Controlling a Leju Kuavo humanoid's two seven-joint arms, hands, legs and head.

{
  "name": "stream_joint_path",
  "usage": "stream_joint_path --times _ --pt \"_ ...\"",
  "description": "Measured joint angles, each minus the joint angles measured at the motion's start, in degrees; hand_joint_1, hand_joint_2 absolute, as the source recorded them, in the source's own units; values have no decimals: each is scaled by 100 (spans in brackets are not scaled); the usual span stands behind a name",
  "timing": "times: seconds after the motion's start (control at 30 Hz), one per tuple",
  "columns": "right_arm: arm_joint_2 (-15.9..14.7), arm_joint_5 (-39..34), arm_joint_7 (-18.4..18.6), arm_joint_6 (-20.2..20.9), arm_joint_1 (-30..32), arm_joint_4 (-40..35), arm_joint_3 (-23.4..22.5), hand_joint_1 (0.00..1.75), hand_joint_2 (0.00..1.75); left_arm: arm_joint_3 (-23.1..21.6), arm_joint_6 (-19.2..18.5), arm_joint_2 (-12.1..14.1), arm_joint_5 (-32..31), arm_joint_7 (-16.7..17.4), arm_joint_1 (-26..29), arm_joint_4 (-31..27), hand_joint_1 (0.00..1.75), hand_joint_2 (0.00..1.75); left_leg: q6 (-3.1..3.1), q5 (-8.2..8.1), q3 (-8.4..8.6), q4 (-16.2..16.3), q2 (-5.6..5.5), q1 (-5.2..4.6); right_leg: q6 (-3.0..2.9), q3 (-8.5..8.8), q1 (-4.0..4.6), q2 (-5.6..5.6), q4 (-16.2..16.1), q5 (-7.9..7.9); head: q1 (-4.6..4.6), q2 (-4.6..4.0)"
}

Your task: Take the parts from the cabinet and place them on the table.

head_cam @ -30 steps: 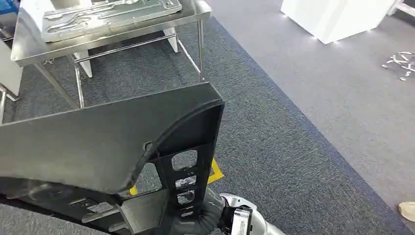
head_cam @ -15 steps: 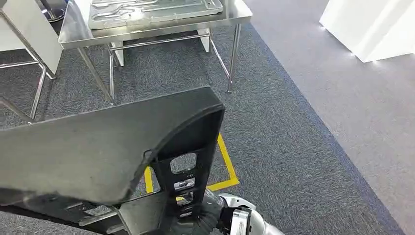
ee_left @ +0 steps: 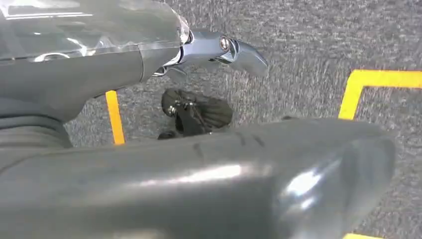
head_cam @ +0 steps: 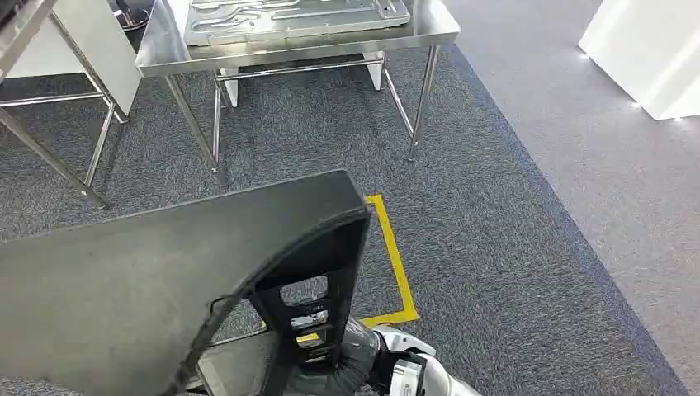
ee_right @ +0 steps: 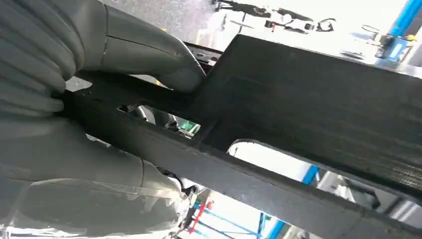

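I have the big black part (head_cam: 165, 280) carried low in front of me, its long axis running left to right across my body. My right hand (ee_right: 99, 119) grips its slotted bar, thumb on one face and fingers on the other. My left hand (ee_left: 99, 64) lies against the part's smooth edge; whether it truly grips I cannot tell. The steel worktop (head_cam: 165, 49) stands far ahead, slightly left, with a metal plate (head_cam: 289, 16) already lying on it. Between us is grey carpet (head_cam: 495, 206) and a yellow floor line (head_cam: 396, 264); the worktop's legs (head_cam: 423, 103) face me. I judge the part must clear the near edge.
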Motion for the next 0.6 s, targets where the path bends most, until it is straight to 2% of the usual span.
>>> stream_joint_path --times 0.03,0.07,0.13,0.17,0.2,0.23,0.3,0.33,0.37,0.43,0.5,0.53,0.57,0.6 --pt "-2 -11 -11 2 -3 -9 0 164 175 0 0 -5 -4 -7 2 2 0 0 -34 -93 -29 139 75 6 -21 46 3 -15 -38 0 -21 0" --pt "-2 -17 -20 0 -9 -24 0 164 175 -2 0 -5 -15 -4 -4 2 0 0 -53 -282 -168 438 128 26 -47 55 2 -32 -39 -5 -42 0" --pt "-7 -28 -26 2 2 -28 0 164 175 -2 0 -2 -15 -9 -7 2 0 0 -115 -726 -653 1408 183 73 -60 54 10 -65 -35 -22 -33 0" --pt "-7 -31 -26 2 7 -28 0 164 175 -2 0 0 -17 -11 2 2 0 0 -141 -809 -831 1739 196 89 -57 52 10 -75 -33 -28 -39 0" --pt "-7 -48 -26 2 10 -28 0 164 175 -2 0 0 -20 -18 9 2 0 0 -154 -745 -863 1773 209 102 -47 61 7 -77 -32 -35 -37 -2" --pt "-7 -61 -26 2 11 -33 0 164 175 -2 2 2 -20 -26 13 2 0 0 -167 -565 -760 1546 217 119 -31 75 2 -78 -31 -47 -37 0" --pt "-5 -79 -26 4 11 -48 0 164 175 -2 2 26 -31 -68 10 2 0 0 -175 -30 -217 494 252 148 15 131 -11 -85 -16 -89 -37 0" --pt "-7 -79 -26 7 14 -74 0 164 175 -2 2 28 -46 -77 8 2 0 0 -169 66 4 48 307 154 49 147 -1 -95 -2 -115 -35 0" --pt "-7 -83 -28 7 12 -94 0 164 175 -2 2 30 -57 -81 -7 2 0 0 -113 -9 44 -1 289 103 92 137 31 -88 23 -143 -37 0" --pt "-7 -85 -28 9 13 -140 0 164 175 -4 2 30 -61 -94 -3 2 0 0 -24 -12 19 13 267 87 145 139 30 -93 7 -143 -26 0" --pt "-7 -103 -20 9 12 -188 -4 164 175 -7 2 30 -63 -92 1 2 0 0 69 -13 48 -27 240 88 237 154 4 -107 -6 -186 -28 0" --pt "-9 -109 -20 11 14 -221 -7 164 175 -11 2 30 -63 -94 -2 2 0 0 111 0 74 -51 238 104 262 141 -19 -79 120 -235 -26 0" --pt "-9 -111 -20 11 8 -238 -9 164 175 -13 0 30 -63 -94 -11 2 0 0 157 -29 82 -54 237 104 265 -10 -16 -65 398 -394 -24 0" --pt "-11 -114 -20 11 14 -245 -13 164 175 -13 0 33 -63 -94 -18 2 0 0 179 -43 90 -54 234 100 275 -265 -9 -58 875 -622 -22 0"
